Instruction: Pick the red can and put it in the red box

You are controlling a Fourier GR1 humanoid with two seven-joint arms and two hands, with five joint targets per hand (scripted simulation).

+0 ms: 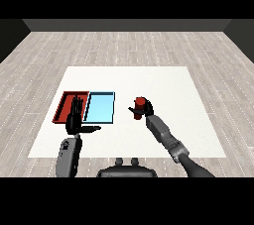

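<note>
One red can (141, 102) stood right of the two trays, held above the white desk (163, 83) with the right hand (144, 111) and its fingers (134, 110) curled round it; the left hand (75, 118) hovered, fingers straight, over the red tray (63, 103); the light blue tray (101, 107) lay beside it.

One head view, high and looking down and forward across the table.

It faces the square white table (149, 78) from its near edge, far enough back to take in the whole top and the grey plank floor (127, 45) beyond; both grey forearms enter from the lower corners.
</note>
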